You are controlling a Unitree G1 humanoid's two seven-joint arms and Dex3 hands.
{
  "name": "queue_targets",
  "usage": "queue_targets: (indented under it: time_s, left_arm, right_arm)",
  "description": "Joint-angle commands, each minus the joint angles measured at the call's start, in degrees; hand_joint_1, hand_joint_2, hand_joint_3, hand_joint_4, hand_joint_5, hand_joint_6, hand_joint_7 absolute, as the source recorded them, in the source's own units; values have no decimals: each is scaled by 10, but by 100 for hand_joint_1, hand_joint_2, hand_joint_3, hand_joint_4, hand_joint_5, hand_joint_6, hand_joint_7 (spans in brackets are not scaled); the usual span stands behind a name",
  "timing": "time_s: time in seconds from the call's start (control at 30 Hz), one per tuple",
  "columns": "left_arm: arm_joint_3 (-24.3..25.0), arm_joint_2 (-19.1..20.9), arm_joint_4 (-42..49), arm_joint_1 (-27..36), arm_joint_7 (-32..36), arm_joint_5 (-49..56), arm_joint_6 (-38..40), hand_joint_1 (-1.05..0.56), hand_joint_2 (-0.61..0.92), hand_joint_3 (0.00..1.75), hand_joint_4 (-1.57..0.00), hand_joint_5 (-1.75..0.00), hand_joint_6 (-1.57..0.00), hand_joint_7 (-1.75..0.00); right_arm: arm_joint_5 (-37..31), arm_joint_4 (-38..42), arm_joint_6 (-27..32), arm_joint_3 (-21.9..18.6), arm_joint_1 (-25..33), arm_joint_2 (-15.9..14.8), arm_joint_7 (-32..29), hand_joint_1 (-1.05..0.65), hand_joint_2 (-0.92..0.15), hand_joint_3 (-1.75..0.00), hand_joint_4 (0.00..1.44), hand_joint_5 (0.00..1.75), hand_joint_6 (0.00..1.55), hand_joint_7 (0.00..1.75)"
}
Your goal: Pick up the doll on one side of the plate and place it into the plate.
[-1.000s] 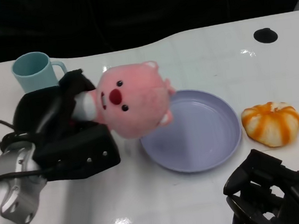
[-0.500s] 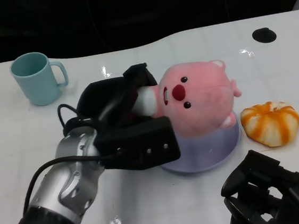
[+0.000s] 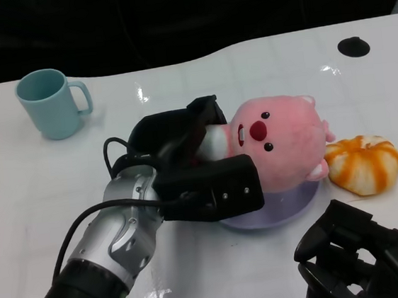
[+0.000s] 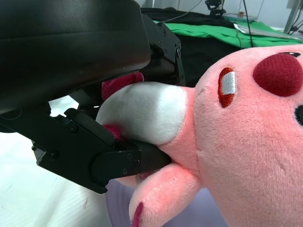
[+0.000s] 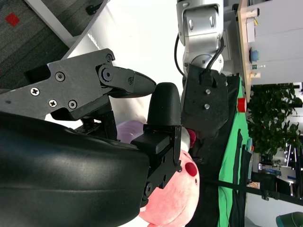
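Since a second ago the left hand (image 3: 201, 170) has carried the pink plush doll (image 3: 280, 144) from beside the plate across to right over it, and the doll now sits lower on the plate than half a second back.

Closest to the camera, the right hand (image 3: 364, 260) hovers above the table's near edge with nothing in it, fingers closed together. Next up, the left forearm (image 3: 107, 258) reaches in diagonally, its hand clamped on the doll's white belly and side; the left wrist view shows black fingers (image 4: 123, 161) pressed into the plush. The doll lies tilted, face up, covering most of the lavender plate (image 3: 277, 212), only the near rim showing. Just beside the plate, next to the doll's ear, is an orange-and-white striped plush pumpkin (image 3: 364, 163). Farther back to the left stands a teal mug (image 3: 52, 104), well apart. A small black disc (image 3: 353, 46) is at the far right.
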Motion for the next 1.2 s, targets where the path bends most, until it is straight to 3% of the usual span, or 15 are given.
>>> queue_targets:
  time_s: [0.03, 0.07, 0.1, 0.13, 0.17, 0.2, 0.27, 0.3, 0.37, 0.4, 0.43, 0.53, 0.73, 1.2]
  left_arm:
    - [5, -2, 15, -19, 13, -3, -6, -18, 49, 94, -90, -175, -70, -163]
    - [5, -2, 17, -20, 14, -3, -6, -19, 50, 88, -89, -175, -76, -135]
    - [5, -3, 19, -21, 15, -2, -5, -19, 53, 79, -87, -175, -86, -91]
    - [5, -3, 20, -21, 16, -2, -5, -19, 56, 74, -85, -175, -93, -68]
    - [5, -2, 19, -21, 14, -2, -6, -20, 58, 71, -84, -175, -96, -56]
    - [6, -1, 17, -20, 10, -4, -7, -22, 66, 57, -78, -173, -93, -35]
    - [8, 3, 13, -17, 0, -10, -9, -26, 81, 28, -66, -165, -87, -12]
    - [8, 6, 11, -16, -6, -12, -12, -33, 88, 18, -58, -140, -77, -5]
    - [5, 13, 5, -15, -22, -14, -13, -42, 91, 14, -54, -100, -69, -1]
    - [2, 18, -1, -16, -36, -13, -9, -52, 92, 19, -53, -63, -62, -1]
    - [-2, 25, -9, -16, -55, -12, -5, -58, 92, 23, -52, -43, -58, 0]
    - [-14, 43, -34, -15, -101, 0, 9, -77, 92, 34, -31, -12, -36, 0]
    - [-27, 74, -71, -13, -155, 17, 14, -94, 92, 51, -10, 0, -14, 0]
    - [7, 132, -174, 29, -193, -15, -15, -98, 92, 54, -8, -1, -8, 0]
  right_arm:
    - [4, -7, 5, -3, 1, -5, 0, -36, -88, -57, 61, 171, 51, 157]
    - [3, -7, 5, -3, 1, -5, -1, -36, -88, -57, 61, 171, 51, 157]
    - [2, -7, 4, -2, 0, -5, -1, -36, -88, -57, 60, 171, 51, 157]
    - [1, -7, 4, -2, 0, -5, -1, -36, -88, -57, 60, 171, 51, 157]
    - [1, -7, 5, -2, 0, -5, -2, -36, -88, -57, 60, 171, 51, 157]
    - [1, -8, 6, -2, 0, -5, -2, -36, -87, -57, 61, 171, 51, 157]
    - [2, -9, 6, -3, 1, -5, -2, -36, -87, -58, 61, 171, 51, 157]
    - [3, -8, 4, -3, 1, -5, -1, -36, -87, -58, 61, 171, 51, 157]
    - [2, -7, 1, -4, 1, -5, 0, -36, -87, -58, 61, 171, 51, 157]
    - [2, -7, 1, -4, 1, -6, 0, -36, -87, -58, 61, 172, 51, 157]
    - [2, -7, 0, -4, 1, -6, 1, -36, -87, -58, 61, 172, 51, 157]
    - [6, -7, 2, -6, 1, -5, 1, -36, -87, -58, 60, 172, 51, 156]
    - [10, -5, 4, -10, 1, -6, 3, -36, -88, -58, 60, 171, 50, 157]
    - [1, 0, -2, -5, 1, -4, -1, -36, -89, -55, 62, 170, 52, 157]
